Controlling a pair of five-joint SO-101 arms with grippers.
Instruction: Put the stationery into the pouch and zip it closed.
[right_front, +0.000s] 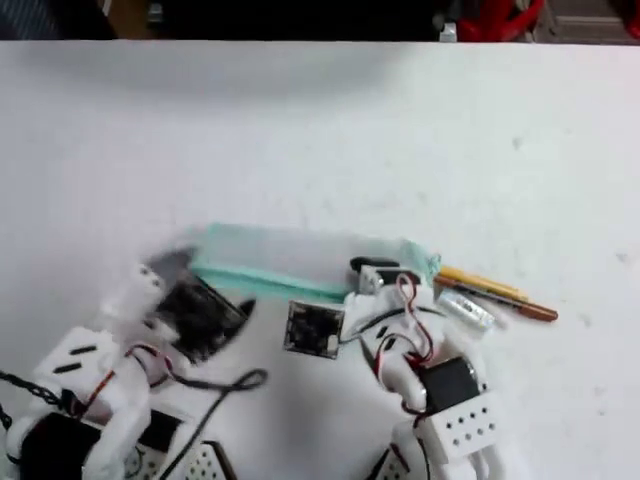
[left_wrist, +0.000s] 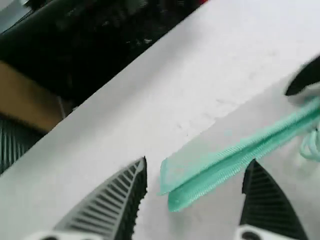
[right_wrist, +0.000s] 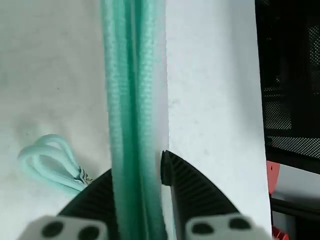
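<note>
Left fingers (left_wrist: 115, 200) apart astride the pouch (left_wrist: 225, 160) end; right fingers (right_wrist: 192, 195) clamped on its zipper edge.

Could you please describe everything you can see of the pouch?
The pouch is a long, flat sleeve of clear-looking plastic with a teal woven zipper band along one edge and a teal cord loop by it. It lies tilted on the white table, its band edge raised. The left hand is open around one end; the right hand pinches the band near the other.

My white tabletop (right_front: 320, 120) carries a teal pouch (right_front: 290, 262); a yellow pen (right_front: 490, 288) and pale stick (right_front: 467, 308) lie just beside its end.
</note>
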